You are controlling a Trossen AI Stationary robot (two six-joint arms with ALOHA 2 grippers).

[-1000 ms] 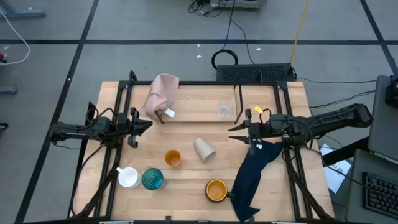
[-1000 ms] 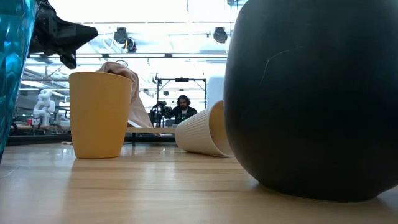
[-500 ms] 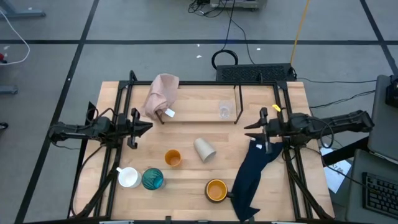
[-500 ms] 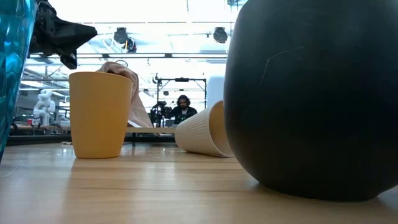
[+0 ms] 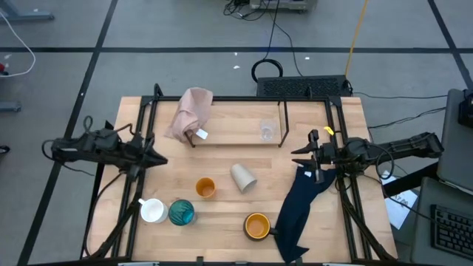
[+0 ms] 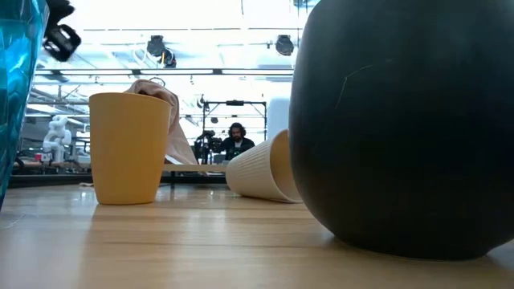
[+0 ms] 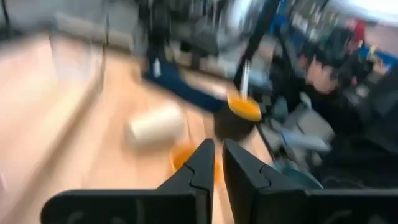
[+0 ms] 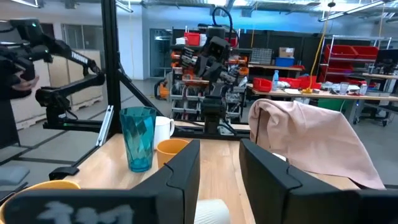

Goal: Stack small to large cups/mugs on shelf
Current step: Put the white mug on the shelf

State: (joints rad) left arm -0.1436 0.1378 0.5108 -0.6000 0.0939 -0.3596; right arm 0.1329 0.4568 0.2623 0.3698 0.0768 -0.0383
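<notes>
Early in the stacking job, nothing nested yet: tiny clear cup (image 5: 267, 131) upright inside the black wire shelf (image 5: 282, 122) at the table's back, beige cup (image 5: 243, 177) on its side mid-table, small orange cup (image 5: 205, 188) just beside it, white mug (image 5: 153, 211) and teal glass (image 5: 181, 213) side by side front left, wider orange-yellow mug (image 5: 257, 226) just beside the navy cloth (image 5: 299, 210). Left gripper (image 5: 159, 157) above the table's left side, fingers pinched almost together on nothing; right gripper (image 5: 295, 153) at the right, above the navy cloth, jaws parted and empty. Calls next, probably, for a reach to one cup — perhaps the toppled beige one — with the pincer spread wide enough to take its wall.
</notes>
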